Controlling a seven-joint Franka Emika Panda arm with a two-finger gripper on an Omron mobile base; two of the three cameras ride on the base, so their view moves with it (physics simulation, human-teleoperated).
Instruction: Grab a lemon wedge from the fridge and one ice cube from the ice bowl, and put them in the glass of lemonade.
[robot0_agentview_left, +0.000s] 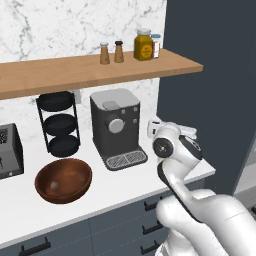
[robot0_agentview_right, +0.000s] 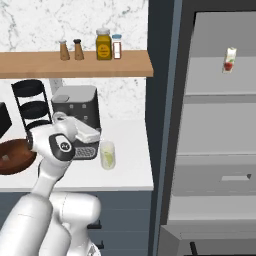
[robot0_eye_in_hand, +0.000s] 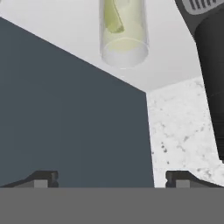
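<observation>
In the hand view, the top edge cuts off the clear cylindrical glass of pale yellow lemonade, and the small yellow-green lemon wedge inside it runs past that edge too. The dark grey coffee machine is cropped by the right edge. In the left base view, the silver toaster at the bench's left end is cut by the picture's edge, and a tiny pale speck in the round brown wooden ice bowl is too small to identify.

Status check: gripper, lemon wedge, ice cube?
Gripper open, empty. Lemon wedge in the glass of lemonade. Ice cube lies in the ice bowl. Nothing in the way.
</observation>
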